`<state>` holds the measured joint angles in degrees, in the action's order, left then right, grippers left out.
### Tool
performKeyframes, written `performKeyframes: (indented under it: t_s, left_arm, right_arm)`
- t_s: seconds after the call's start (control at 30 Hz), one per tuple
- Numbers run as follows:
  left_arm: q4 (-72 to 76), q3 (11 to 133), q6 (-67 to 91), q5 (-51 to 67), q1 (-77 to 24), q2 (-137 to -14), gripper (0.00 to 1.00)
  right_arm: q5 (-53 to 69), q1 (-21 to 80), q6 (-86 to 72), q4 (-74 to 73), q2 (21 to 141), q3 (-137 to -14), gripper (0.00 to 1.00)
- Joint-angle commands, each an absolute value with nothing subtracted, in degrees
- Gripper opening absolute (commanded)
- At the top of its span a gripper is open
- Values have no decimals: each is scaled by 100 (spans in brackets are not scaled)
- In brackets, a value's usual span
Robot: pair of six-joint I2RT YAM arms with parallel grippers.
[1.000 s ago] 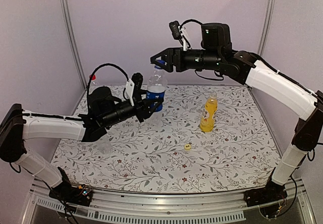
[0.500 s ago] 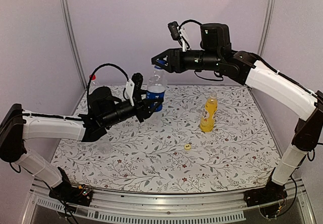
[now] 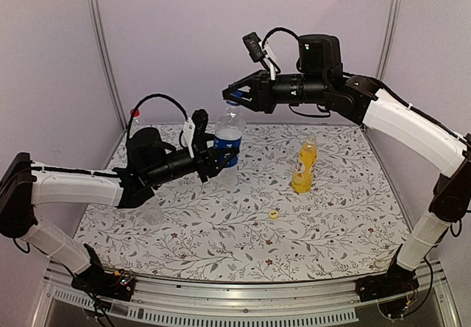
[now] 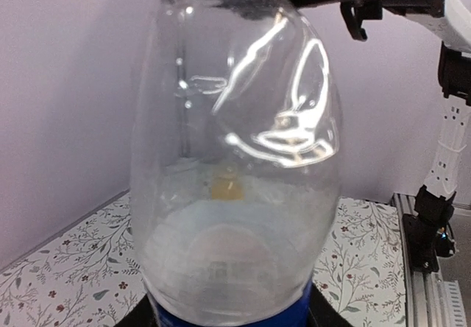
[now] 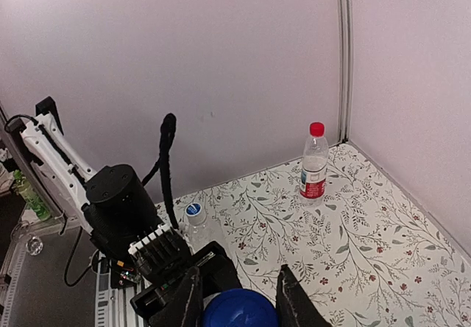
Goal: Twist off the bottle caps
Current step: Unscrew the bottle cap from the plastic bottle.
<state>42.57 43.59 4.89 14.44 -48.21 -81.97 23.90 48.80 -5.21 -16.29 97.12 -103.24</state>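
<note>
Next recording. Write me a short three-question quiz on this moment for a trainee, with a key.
1. True or false: the right gripper is closed on the blue cap of the blue-label bottle that the left gripper holds.
2. Where is the red-capped bottle? A) standing in the far left corner of the table; B) lying at the near edge; C) in the right gripper.
3. What small thing lies on the table near the yellow bottle?
Key: 1 true; 2 A; 3 a small yellow cap.
</note>
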Motion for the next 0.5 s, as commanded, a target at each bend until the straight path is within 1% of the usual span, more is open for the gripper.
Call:
performKeyframes:
  t_s: [0.0, 0.13, 0.23, 0.47]
  left_arm:
    - [4755, 4354, 495, 2632, -4839, -8045, 43]
    - [5114, 4328, 537, 3638, -4801, -8107, 44]
    - [5440, 4278, 695, 4182, -4752, -8179, 44]
    - [5889, 4346, 1077, 5013, -4715, -8459, 44]
  right_arm:
    - [3975, 4799, 1092, -1822, 9310, -9934, 21]
    - [5079, 4615, 1547, -1940, 9156, -9802, 21]
    - [5776, 4424, 1679, -1982, 9173, -9835, 21]
    - [6727, 4175, 1757, -2073, 9363, -10114, 21]
